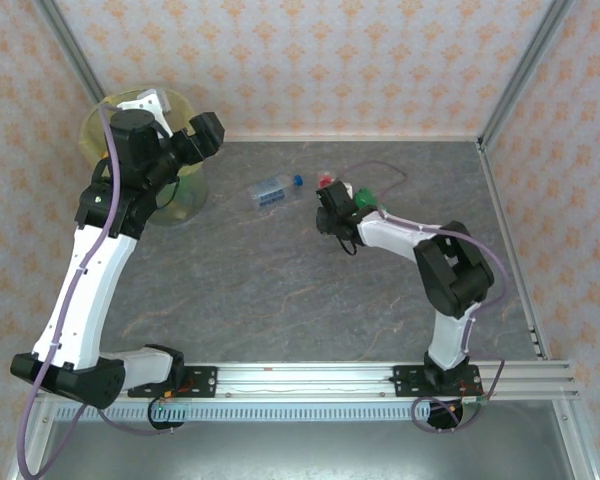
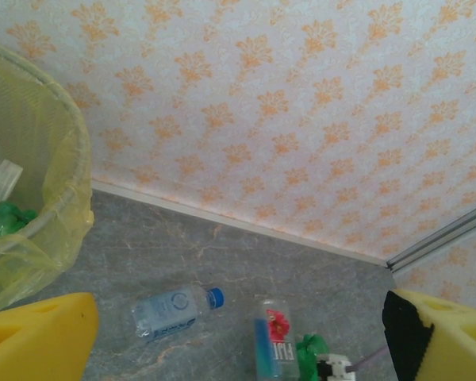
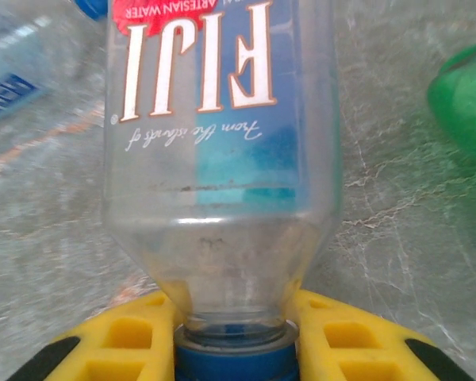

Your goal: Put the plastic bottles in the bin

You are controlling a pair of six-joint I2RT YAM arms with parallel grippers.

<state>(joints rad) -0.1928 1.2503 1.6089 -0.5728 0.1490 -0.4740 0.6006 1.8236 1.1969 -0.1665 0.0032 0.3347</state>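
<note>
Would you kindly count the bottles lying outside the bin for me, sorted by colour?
Clear with blue caps: 2, a loose bottle and the Fiji bottle in the right gripper
Green bottle: 1
Total: 3

The bin (image 1: 187,198), lined with a yellow bag, stands on the grey table (image 1: 280,290) in the upper left of the frame. The left arm bends over it, and the left gripper (image 1: 208,130) sits at the rim's right side. A clear bottle (image 1: 275,190) with a blue cap lies in the upper middle. Just right of it, the right gripper (image 1: 330,198) meets a red-labelled bottle (image 1: 326,181), with a green bottle (image 1: 364,197) beside them.
</note>
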